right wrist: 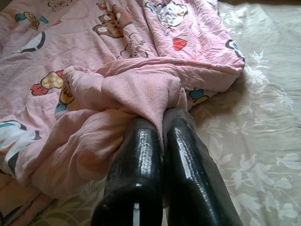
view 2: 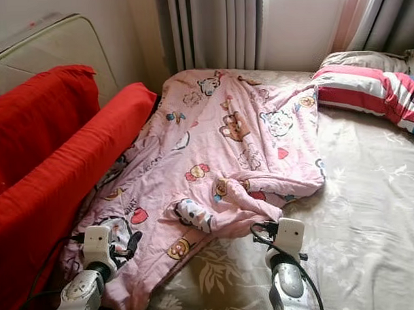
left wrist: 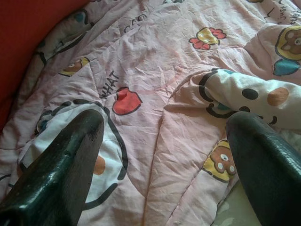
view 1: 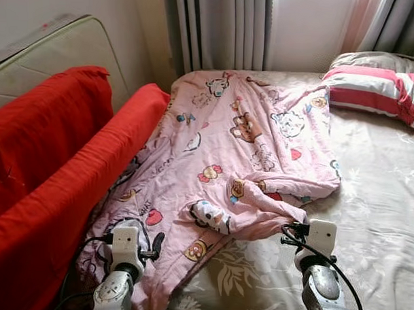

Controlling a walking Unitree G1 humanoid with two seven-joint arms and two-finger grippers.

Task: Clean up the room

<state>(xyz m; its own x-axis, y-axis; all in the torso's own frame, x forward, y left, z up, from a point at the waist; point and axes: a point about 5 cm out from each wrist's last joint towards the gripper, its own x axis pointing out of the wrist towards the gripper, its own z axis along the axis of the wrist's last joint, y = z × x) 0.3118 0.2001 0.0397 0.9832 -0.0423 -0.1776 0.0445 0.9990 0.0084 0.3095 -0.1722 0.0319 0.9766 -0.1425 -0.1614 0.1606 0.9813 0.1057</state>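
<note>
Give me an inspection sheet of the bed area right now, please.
Surface: bed sheet, floral, wrinkled.
Job's things: pink blanket spread crumpled across the bed.
Clutter: striped pillow at the far right; red cover along the left.
Grippers: left gripper open over the blanket; right gripper shut on a blanket fold.
Cables: black cable looping along the right arm.
Surroundings: grey curtains behind the bed.
</note>
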